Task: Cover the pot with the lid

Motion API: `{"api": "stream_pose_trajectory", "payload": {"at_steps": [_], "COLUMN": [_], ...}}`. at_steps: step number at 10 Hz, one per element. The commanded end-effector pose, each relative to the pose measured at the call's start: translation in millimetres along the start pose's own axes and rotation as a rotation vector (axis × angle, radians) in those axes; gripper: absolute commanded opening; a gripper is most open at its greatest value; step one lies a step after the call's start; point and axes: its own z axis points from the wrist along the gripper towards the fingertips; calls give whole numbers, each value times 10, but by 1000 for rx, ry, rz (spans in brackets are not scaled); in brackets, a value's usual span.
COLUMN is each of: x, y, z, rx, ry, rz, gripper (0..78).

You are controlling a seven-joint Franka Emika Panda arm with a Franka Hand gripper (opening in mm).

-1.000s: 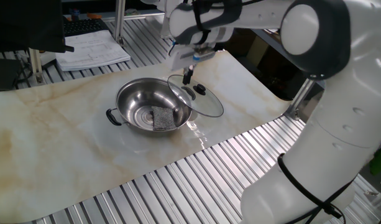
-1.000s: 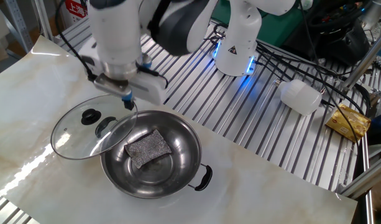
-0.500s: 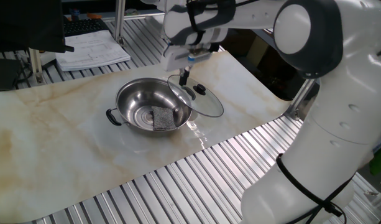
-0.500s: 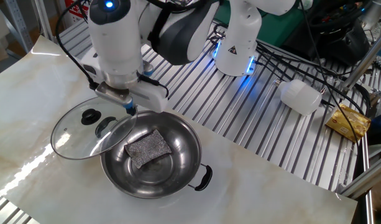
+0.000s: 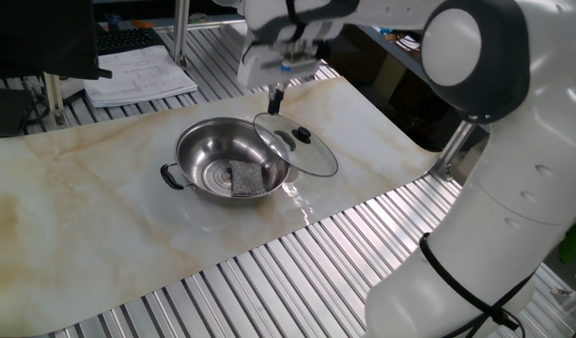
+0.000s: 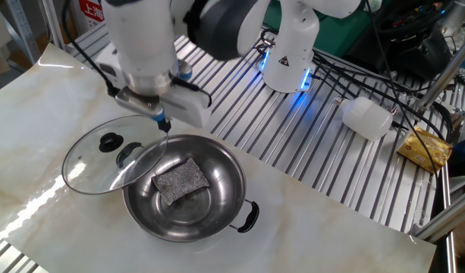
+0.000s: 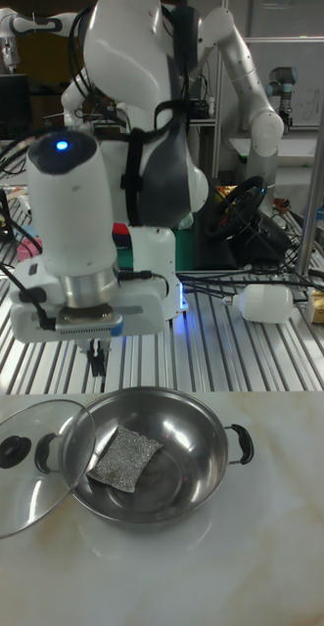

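The pot (image 5: 233,164) sits on the pale marbled surface (image 5: 100,207), open to the air, with a grey scouring pad (image 5: 245,177) lying flat on its ringed bottom. In the tall fixed view the pot (image 7: 152,467) shows one black side handle on its right, and the pad (image 7: 125,455) lies a little left of the pot's centre.

The lid (image 5: 297,145) is not on the pot. It leans tilted, one edge propped up on the pot's rim and the opposite edge down on the surface beside it. In the other fixed view the lid (image 6: 111,155) lies to the left of the pot (image 6: 190,197), its right edge overlapping the rim, its small black knob (image 6: 108,140) facing up. In the tall fixed view the lid (image 7: 29,474) again rests left of the pot, slanting up to the rim.

The claw (image 5: 277,99) hangs above the spot where lid and pot rim meet, pointing down, apart from both and holding nothing. In the other fixed view the claw (image 6: 164,124) shows dark fingertips set close together, a narrow gap at most. In the tall fixed view the claw (image 7: 98,360) hangs just above the far-left rim of the pot.

Beyond the surface, on the ribbed metal bench, lies a large white light bulb (image 6: 366,117) on its side, well apart from the pot.
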Motion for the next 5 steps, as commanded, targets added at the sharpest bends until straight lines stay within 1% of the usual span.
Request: {"api": "stream_pose_trajectory", "payload": {"at_steps": [1,2,3,4,5], "x": [21,34,38,38,27], "y": [78,28,2,2,-24], "z": [-436,-409,-387,-387,-316], "rx": [-19,-19,-19,-19,-8], "ry": [-7,-11,-8,-8,2], "rz": [30,19,21,21,34], "gripper": [0,0,0,0,0]}}
